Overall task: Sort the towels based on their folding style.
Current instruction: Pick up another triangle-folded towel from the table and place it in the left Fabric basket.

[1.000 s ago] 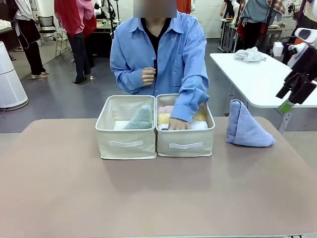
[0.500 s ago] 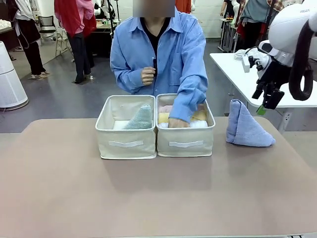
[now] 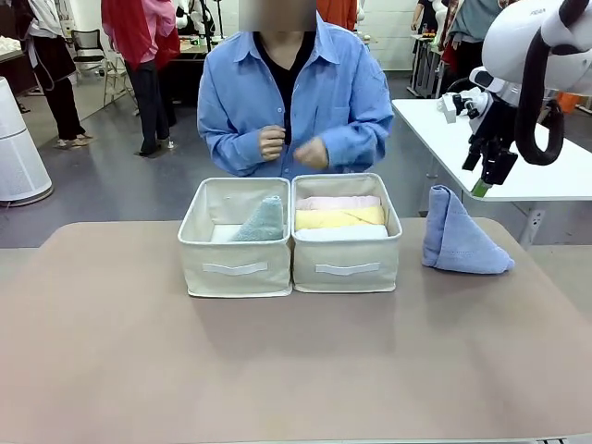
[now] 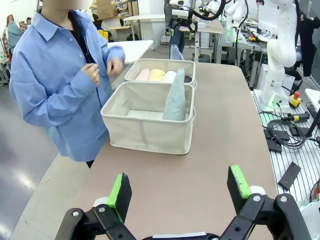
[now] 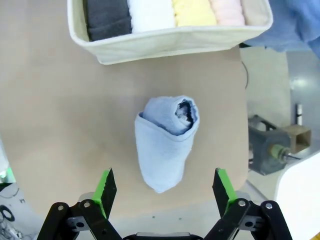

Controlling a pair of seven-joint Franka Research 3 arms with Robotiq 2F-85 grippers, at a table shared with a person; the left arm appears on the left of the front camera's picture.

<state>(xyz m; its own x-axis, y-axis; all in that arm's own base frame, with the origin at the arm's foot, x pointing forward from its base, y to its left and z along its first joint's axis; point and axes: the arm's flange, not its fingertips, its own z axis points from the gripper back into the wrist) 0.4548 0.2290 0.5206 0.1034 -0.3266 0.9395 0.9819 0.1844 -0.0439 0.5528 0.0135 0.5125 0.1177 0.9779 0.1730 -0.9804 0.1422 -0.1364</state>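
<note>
Rolls (image 3: 339, 217) fill right basket (image 3: 348, 268); green fold (image 3: 263, 220) in left basket (image 3: 236, 268). Blue fold (image 3: 458, 240) lies unsorted on table (image 3: 277, 370), beneath spread right claw (image 5: 164, 182); left claw (image 4: 180, 184) spread, empty.

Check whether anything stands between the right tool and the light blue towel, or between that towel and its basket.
Nothing visible blocks the open right tool: the light blue towel sits alone on bare table below it. On its way to the left basket, where the grey-green fold stands, the right basket sits between.
</note>
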